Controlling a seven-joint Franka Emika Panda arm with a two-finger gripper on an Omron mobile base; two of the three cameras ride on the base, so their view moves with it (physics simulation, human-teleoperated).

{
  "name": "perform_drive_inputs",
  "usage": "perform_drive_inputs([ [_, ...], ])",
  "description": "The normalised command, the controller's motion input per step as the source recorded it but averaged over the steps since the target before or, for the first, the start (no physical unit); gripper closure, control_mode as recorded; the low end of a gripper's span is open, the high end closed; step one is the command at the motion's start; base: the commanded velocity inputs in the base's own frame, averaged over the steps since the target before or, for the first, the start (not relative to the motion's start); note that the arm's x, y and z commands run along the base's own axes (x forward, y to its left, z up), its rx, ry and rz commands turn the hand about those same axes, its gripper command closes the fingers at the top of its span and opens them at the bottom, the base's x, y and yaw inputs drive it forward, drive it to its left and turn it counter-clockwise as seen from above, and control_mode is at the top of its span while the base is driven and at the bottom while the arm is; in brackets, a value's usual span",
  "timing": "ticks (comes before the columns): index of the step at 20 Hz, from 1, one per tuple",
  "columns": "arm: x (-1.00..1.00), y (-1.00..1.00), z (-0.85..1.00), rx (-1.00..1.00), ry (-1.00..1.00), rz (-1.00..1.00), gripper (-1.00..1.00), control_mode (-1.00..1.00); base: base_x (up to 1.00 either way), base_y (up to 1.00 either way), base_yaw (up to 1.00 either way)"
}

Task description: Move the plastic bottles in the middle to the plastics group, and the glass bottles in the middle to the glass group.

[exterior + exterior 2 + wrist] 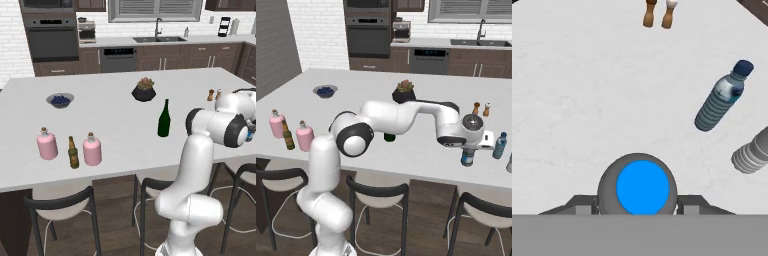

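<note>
We see the fingers [643, 210] closed on the water bottle [467, 157], upright, near the right-hand plastic bottle [500, 145] on the bench [406, 145].

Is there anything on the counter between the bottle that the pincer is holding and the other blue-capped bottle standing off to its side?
No. In the hand view, bare white counter separates the held water bottle from the standing plastic bottle.

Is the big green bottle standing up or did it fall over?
Standing up. In the left base view the green wine bottle stands on its base on the white counter, neck pointing straight up.
</note>
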Motion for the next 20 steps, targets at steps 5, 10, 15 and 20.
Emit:
perform_drive_inputs([
  [5, 0.0, -0.15, 0.0, 0.0, -0.05, 0.0, 1.0, -1.0, 0.0, 0.0, 0.0],
  [10, 0.0, -0.25, 0.07, 0.0, -0.02, 0.0, 1.0, -1.0, 0.0, 0.0, 0.0],
  [15, 0.0, -0.27, 0.0, 0.0, 0.0, 0.0, 1.0, -1.0, 0.0, 0.0, 0.0],
  [20, 0.0, -0.22, 0.0, 0.0, 0.0, 0.0, 1.0, -1.0, 0.0, 0.0, 0.0],
])
